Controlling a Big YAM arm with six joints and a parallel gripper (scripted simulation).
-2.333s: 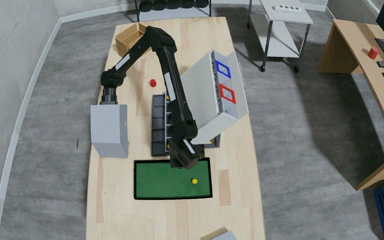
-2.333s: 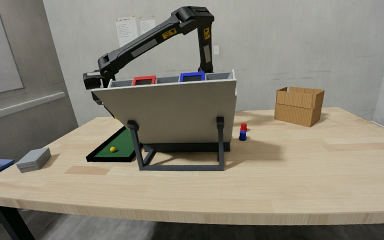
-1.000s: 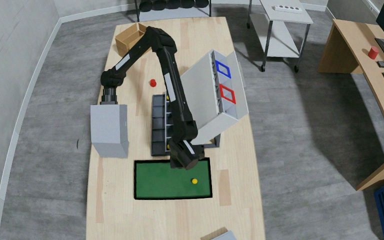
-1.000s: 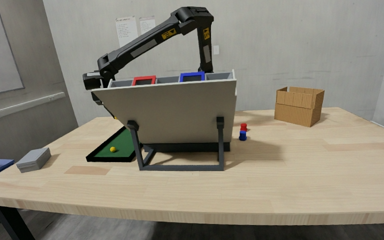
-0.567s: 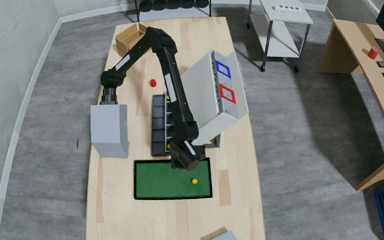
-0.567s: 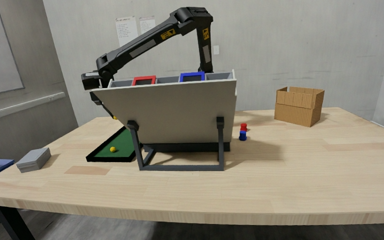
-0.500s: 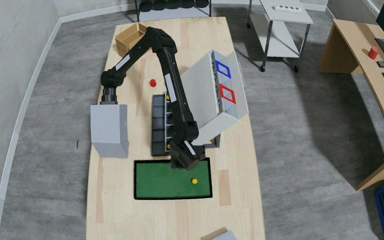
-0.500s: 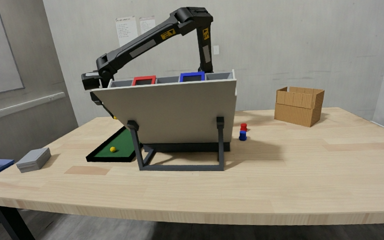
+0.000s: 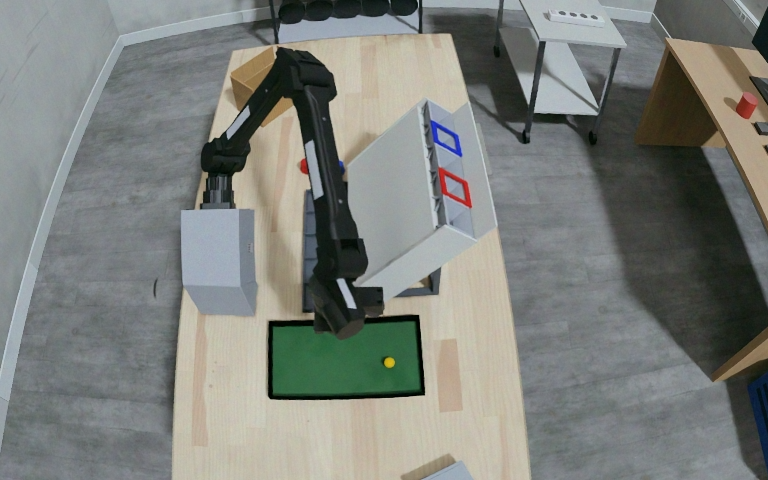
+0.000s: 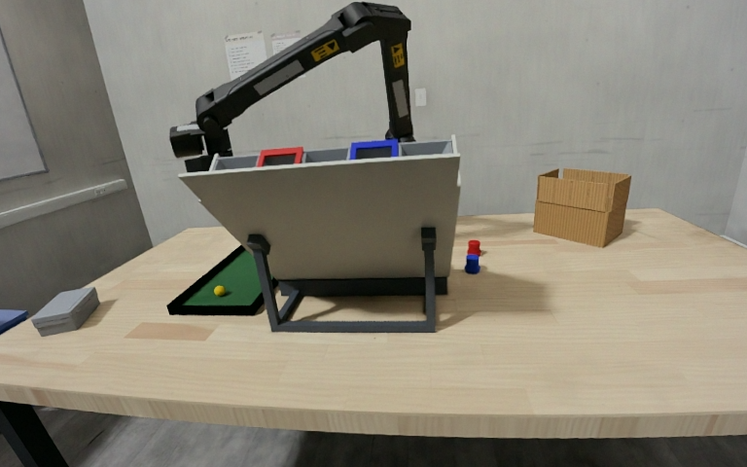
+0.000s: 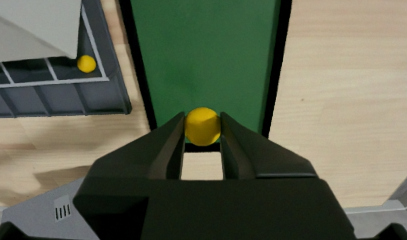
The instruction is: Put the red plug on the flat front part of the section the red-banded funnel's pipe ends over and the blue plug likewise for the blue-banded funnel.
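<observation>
My gripper (image 11: pixel 202 119) (image 9: pixel 340 324) is shut on a yellow marble (image 11: pixel 202 125) and holds it over the near edge of the green marble tray (image 11: pixel 205 50) (image 9: pixel 317 374) (image 10: pixel 238 277). A second yellow marble (image 9: pixel 389 362) (image 10: pixel 220 290) lies on the tray. A third marble (image 11: pixel 86 63) sits in an end section of the dark catch rack (image 11: pixel 65 95) under the grey cover (image 9: pixel 394 196) (image 10: pixel 337 220). The red-banded funnel (image 9: pixel 456 200) (image 10: pixel 280 150) and the blue-banded funnel (image 9: pixel 447 149) (image 10: pixel 373 142) sit on top. The red plug (image 10: pixel 474 246) (image 9: pixel 303 165) and the blue plug (image 10: pixel 472 264) stand on the table beside the stand.
A tall grey box (image 9: pixel 220 261) holds the arm's base left of the rack. A cardboard box (image 10: pixel 581 205) (image 9: pixel 251 80) stands at the table's far end. A small grey box (image 10: pixel 65 310) lies near the other end. The stand's dark frame (image 10: pixel 354 327) rests on the table.
</observation>
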